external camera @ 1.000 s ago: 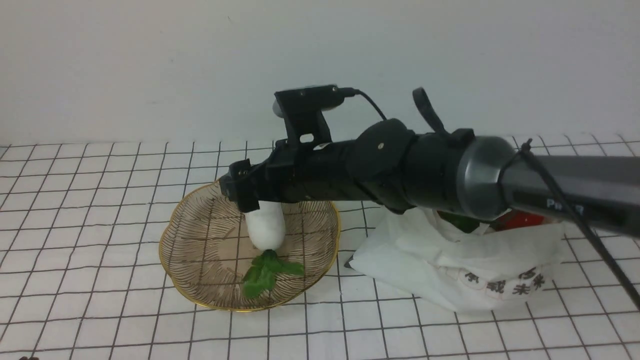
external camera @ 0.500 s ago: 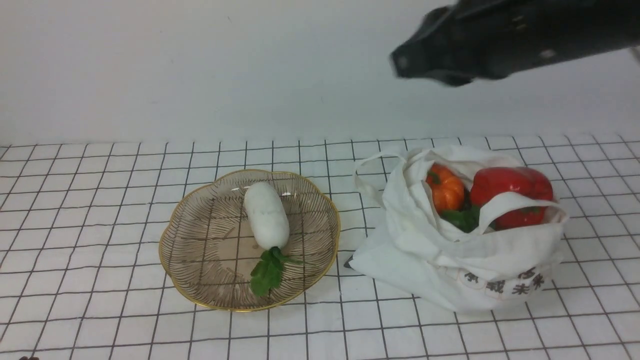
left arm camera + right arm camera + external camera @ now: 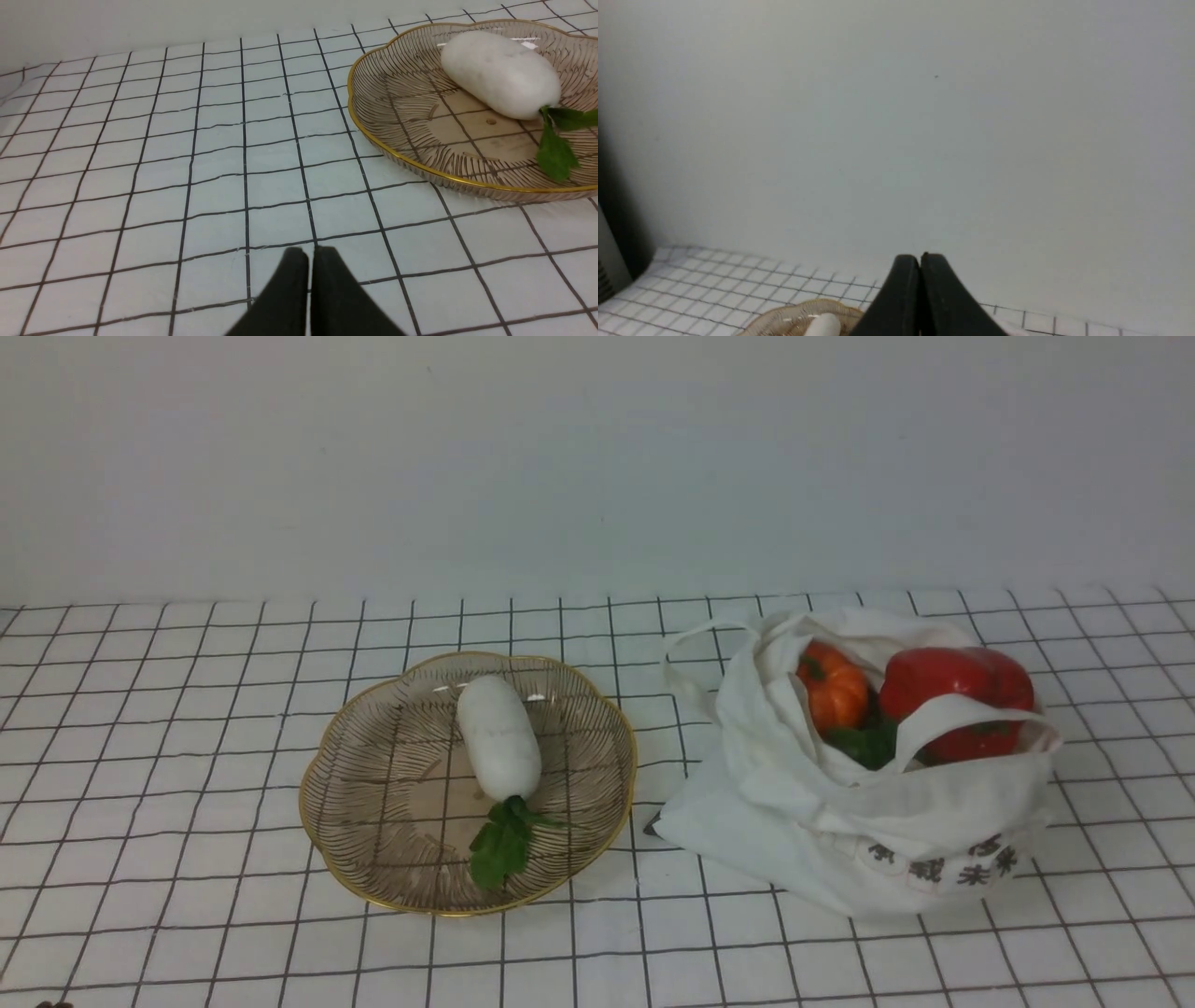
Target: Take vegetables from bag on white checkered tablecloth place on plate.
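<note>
Though showing neither arm, gives the whole layout from the front: white radish (image 3: 498, 737) lying on its side across the middle of the plate (image 3: 322, 775), green leaves (image 3: 499, 847) pointing toward the near rim, resting free with nothing gripping it. Judged delivered, so one vegetable of three done. Just beside the plate on its right, the bag (image 3: 794, 803) slumped on the white checkered tablecloth (image 3: 187, 709), mouth sagging open upward and toward the camera (handy for a reach from above), one loop handle (image 3: 952, 714) draped across the red pepper (image 3: 957, 681). Inside the mouth, orange pumpkin (image 3: 831, 689) left of the pepper, a green leafy bit (image 3: 864, 744) wedged between them. Probably next up: pumpkin or pepper, with the handle over the pepper a likely snag.

From the left wrist: left gripper (image 3: 309, 254) with jaws pressed together, holding nothing, held low over bare tablecloth, near the plate but apart from it, radish in plain sight. Looks parked, kept out of the way of the other arm's route.

From the right wrist: right gripper (image 3: 920, 259) likewise closed and empty, held high and aimed mostly at the blank wall (image 3: 924, 116), only a sliver of plate rim and radish end showing below. Reads as standing clear of the work, not yet turned toward the bag.
</note>
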Controlling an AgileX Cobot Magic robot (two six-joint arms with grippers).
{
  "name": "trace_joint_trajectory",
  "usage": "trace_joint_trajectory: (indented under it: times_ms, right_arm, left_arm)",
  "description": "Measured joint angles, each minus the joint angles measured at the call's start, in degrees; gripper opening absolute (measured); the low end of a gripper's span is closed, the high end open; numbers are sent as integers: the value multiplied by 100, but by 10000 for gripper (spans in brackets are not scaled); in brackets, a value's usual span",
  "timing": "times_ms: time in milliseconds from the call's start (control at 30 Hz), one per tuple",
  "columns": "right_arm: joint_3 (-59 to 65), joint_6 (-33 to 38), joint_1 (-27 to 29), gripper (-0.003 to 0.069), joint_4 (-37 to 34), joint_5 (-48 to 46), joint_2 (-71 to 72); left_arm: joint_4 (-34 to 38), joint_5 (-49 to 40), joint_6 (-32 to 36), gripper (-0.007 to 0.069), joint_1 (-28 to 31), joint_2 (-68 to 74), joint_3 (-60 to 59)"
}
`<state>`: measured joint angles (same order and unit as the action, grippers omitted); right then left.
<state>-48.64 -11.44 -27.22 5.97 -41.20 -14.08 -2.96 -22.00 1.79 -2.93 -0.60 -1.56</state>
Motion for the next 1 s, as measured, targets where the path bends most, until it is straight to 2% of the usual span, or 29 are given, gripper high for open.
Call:
trace_joint_trajectory:
  times_ms: [67, 133, 267, 400, 633, 833, 933, 1000]
  right_arm:
    - [516, -216, 0, -13, 0, 254, 389]
    - [1360, -605, 0, -13, 33, 945, 1112]
    - [2207, -737, 0, -13, 153, 1933, 1476]
    - [2816, -926, 0, -13, -67, 2699, 1493]
    - [3029, -1046, 0, -13, -258, 2776, 1493]
    - [3035, -1031, 0, -13, -84, 2788, 1493]
    - [3035, -924, 0, -13, 5, 2794, 1493]
    - [3035, -605, 0, -14, -89, 2860, 1493]
  left_arm:
    - [0, 0, 0, -8, 0, 0, 0]
    - [0, 0, 0, -8, 0, 0, 0]
    - [0, 0, 0, -8, 0, 0, 0]
    - [0, 0, 0, -8, 0, 0, 0]
    - [0, 0, 0, -8, 0, 0, 0]
    - [0, 0, 0, -8, 0, 0, 0]
    - [0, 0, 0, -8, 0, 0, 0]
    - [0, 0, 0, -8, 0, 0, 0]
